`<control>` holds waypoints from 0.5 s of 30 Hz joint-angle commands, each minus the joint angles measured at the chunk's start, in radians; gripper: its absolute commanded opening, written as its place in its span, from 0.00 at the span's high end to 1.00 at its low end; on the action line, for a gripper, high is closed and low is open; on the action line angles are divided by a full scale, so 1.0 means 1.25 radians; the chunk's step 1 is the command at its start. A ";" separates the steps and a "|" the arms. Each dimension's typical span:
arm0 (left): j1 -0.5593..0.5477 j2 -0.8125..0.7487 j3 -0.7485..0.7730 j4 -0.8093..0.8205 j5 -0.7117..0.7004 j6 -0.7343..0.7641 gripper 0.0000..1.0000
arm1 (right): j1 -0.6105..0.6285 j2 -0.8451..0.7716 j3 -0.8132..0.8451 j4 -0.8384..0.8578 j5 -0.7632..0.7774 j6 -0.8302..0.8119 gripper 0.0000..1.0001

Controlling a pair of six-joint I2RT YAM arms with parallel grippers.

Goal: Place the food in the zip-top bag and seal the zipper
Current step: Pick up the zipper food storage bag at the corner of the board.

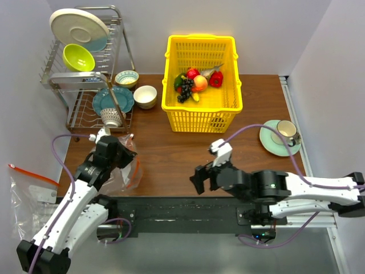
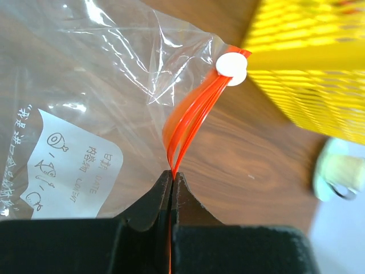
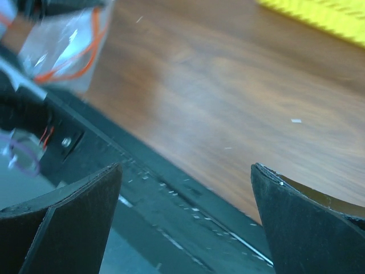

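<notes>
The clear zip-top bag (image 1: 122, 171) lies crumpled at the table's front left, and it shows in the left wrist view (image 2: 85, 108). My left gripper (image 2: 172, 178) is shut on its red-orange zipper (image 2: 188, 120), whose white end piece (image 2: 231, 67) sits at the far end. In the top view the left gripper (image 1: 126, 161) is at the bag. The food (image 1: 197, 83), toy fruits and vegetables, lies in the yellow basket (image 1: 199, 117). My right gripper (image 1: 198, 180) is open and empty over the front table edge, with the bag (image 3: 65, 48) off to its left.
A dish rack (image 1: 85, 74) with plates and bowls stands at the back left, with two bowls beside it. A cup on a green saucer (image 1: 279, 137) sits at the right. Another flat clear bag with an orange strip (image 1: 25, 194) lies off the table's left.
</notes>
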 commanded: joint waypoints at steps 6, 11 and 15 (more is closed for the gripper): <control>-0.023 -0.003 0.045 0.091 0.087 -0.077 1.00 | 0.001 0.245 0.124 0.236 -0.123 -0.083 0.10; -0.024 -0.019 0.039 0.100 0.081 -0.098 1.00 | 0.001 0.338 0.168 0.282 -0.065 -0.072 0.20; -0.024 -0.024 0.045 0.090 0.083 -0.100 1.00 | 0.001 0.396 0.216 0.295 -0.017 -0.061 0.32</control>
